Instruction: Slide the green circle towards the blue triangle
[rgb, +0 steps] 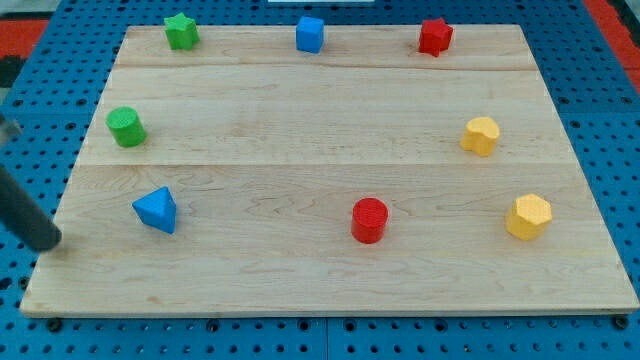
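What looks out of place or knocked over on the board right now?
Nothing stands out. All eight blocks sit on the wooden board, none off it. My tip rests at the board's left edge, left of the blue triangle and below the green circle.

Straight dark rod, near-black, matte, round in section; a bit of the grey mount also visible above it. Seen at view's left edge only; upper length cut off by frame. Surface plain: no markings, screws, cables or labels visible. Slightly blurred along edges. Shaft looks even in thickness along visible stretch, faint lighter grey sheen on upper side. My tip (52, 243): blunt, rounded end, same dark colour as shaft, no separate cap or pad discernible.
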